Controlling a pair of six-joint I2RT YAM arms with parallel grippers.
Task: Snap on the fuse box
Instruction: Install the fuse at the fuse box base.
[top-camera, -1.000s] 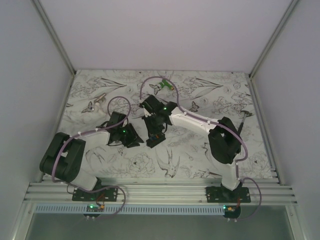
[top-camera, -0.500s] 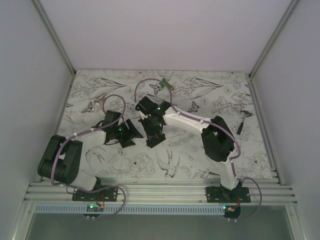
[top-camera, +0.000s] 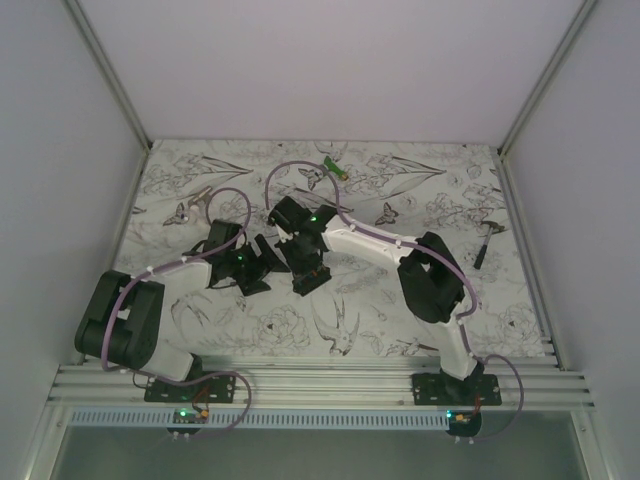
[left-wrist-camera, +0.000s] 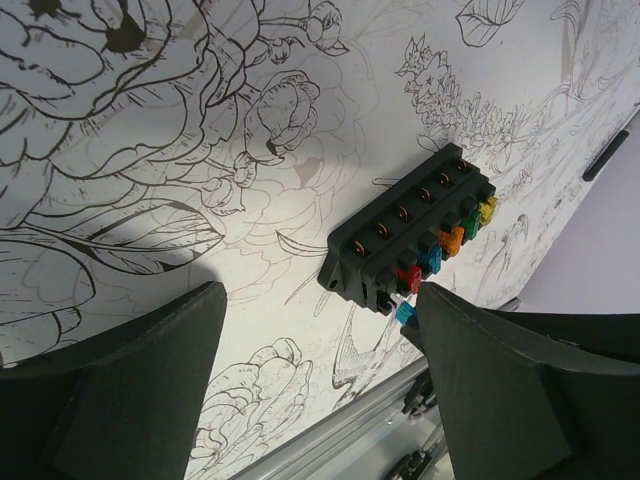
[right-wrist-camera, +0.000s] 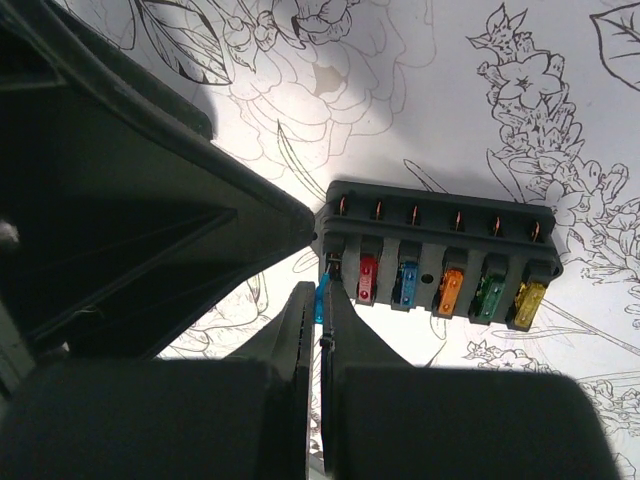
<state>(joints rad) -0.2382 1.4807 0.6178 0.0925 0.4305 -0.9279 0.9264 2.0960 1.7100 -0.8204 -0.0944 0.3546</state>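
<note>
On the flower-printed table (top-camera: 420, 310), the left gripper (left-wrist-camera: 320, 300) stands released. Its fingers (left-wrist-camera: 130, 390) are spread wide with nothing between them, and they point rightward at the fuse box (left-wrist-camera: 415, 240). The black box lies flat near the middle of the table. It sits just beyond those open fingertips and apart from them, with its left end the closest part.

Its long axis appears to run roughly left to right. It therefore stretches away from the left gripper and lies crosswise in front of the right one. Five of its six slots carry seated fuses (right-wrist-camera: 450, 290): red, blue, orange, green and yellow. Only the slot at the left end is unfilled.

At that end the right gripper (right-wrist-camera: 322, 315) reaches in from the far side. It is clenched on a light-blue fuse (right-wrist-camera: 320, 295) held at the mouth of the empty slot. How deep the fuse sits cannot be told.

The right arm is judged the nearer, already at the box. The coming move likely turns on pressing the fuse straight into the box's face, across its long axis. To brace the box, the left gripper's open jaws would have to close over its narrow left end.
</note>
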